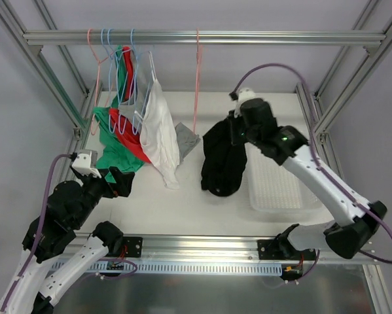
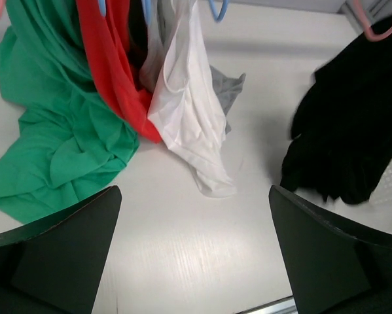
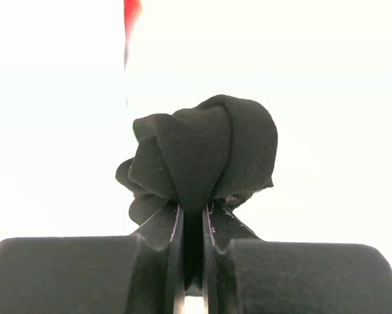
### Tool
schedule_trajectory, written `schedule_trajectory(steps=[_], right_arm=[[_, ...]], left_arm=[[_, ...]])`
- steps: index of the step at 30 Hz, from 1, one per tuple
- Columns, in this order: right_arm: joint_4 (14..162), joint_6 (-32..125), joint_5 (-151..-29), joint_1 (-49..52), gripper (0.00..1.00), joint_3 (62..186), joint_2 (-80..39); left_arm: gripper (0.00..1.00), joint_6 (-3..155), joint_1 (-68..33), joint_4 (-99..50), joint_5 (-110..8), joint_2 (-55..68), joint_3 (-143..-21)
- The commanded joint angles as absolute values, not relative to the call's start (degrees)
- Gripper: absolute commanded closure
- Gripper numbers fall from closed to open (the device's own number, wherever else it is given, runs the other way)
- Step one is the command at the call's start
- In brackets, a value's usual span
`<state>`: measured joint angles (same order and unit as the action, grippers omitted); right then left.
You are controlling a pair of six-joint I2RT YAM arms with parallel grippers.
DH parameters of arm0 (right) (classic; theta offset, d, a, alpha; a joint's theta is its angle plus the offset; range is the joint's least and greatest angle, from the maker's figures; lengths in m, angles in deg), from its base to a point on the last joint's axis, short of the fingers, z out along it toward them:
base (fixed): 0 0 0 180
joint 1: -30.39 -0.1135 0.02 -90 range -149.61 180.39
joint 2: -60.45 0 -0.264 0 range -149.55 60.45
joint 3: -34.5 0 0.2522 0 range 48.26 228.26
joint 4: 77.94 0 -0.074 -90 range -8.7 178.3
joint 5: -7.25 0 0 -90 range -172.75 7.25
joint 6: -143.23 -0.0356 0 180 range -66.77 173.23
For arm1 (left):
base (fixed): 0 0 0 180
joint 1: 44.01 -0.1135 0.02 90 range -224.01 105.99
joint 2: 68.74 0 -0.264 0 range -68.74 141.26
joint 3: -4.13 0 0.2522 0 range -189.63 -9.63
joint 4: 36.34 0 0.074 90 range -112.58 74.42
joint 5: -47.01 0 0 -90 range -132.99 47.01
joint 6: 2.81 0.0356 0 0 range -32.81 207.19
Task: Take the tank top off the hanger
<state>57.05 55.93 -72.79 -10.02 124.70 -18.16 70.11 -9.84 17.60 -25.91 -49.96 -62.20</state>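
1. Pinching a small wad of folded cloth, the right tool (image 3: 192, 210) has its jaws drawn almost together. The bunched top of the black tank top (image 3: 202, 150) bulges just above them.
2. Seen from overhead, the tank top hangs off the raised right tool as a long dark drape. Its hem is down near the table (image 1: 182, 203), just right of the pink hanger (image 1: 197, 85) on the rail (image 1: 248, 37). I cannot tell whether a strap is hooked on that hanger.
3. The left tool (image 2: 196, 261) is held well above the table with its jaws spread wide, holding nothing and facing the hanging clothes.
4. Risks: the grip is on only a little wad of knit, so a sharp pull could let it slide free. If a strap is caught, a sideways tug would likely swing the light hanger or lift it off the rail. The hem might also drag across the ribbed clear tray (image 1: 277, 186).
5. Materials: the tank top looks soft, matte and limp. The hanger is a thin, hooked pink rod. The white garment (image 2: 189, 111), red garment (image 2: 114, 72) and green garment (image 2: 58, 144) are thin and crumpled, with the green one pooling on the smooth white table.
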Motion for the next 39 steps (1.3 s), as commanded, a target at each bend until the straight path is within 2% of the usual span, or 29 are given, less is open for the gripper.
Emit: schedule_trajectory(steps=[1, 8, 14, 19, 26, 33, 39], right_arm=[[45.3, 61.0, -68.3, -7.2, 1.0, 138.1, -12.5], [36.9, 66.1, -67.7, 3.5, 1.0, 151.3, -9.7], [36.4, 64.8, -69.9, 11.3, 1.0, 149.8, -5.2], [38.5, 62.6, -68.8, 18.9, 1.0, 143.2, -2.7], [38.9, 59.6, -60.0, 26.9, 1.0, 133.3, -0.5], [47.1, 58.1, -78.9, 28.0, 1.0, 120.6, -0.8], [56.0, 54.2, -87.9, 28.0, 1.0, 109.4, -4.0]], left_arm=[[0.01, 71.2, -9.4, 18.3, -24.5, -52.3, -57.5], [0.01, 71.0, -9.5, 18.4, -25.0, -50.6, -57.6], [0.01, 71.2, -9.5, 18.4, -25.6, -49.3, -57.7], [0.01, 71.2, -9.5, 18.4, -26.0, -49.9, -57.6], [0.01, 71.1, -9.5, 18.4, -25.9, -50.0, -57.6], [0.01, 70.8, -9.5, 18.4, -25.7, -48.8, -58.2], [0.01, 66.5, -9.5, 18.7, -26.9, -43.6, -64.7]])
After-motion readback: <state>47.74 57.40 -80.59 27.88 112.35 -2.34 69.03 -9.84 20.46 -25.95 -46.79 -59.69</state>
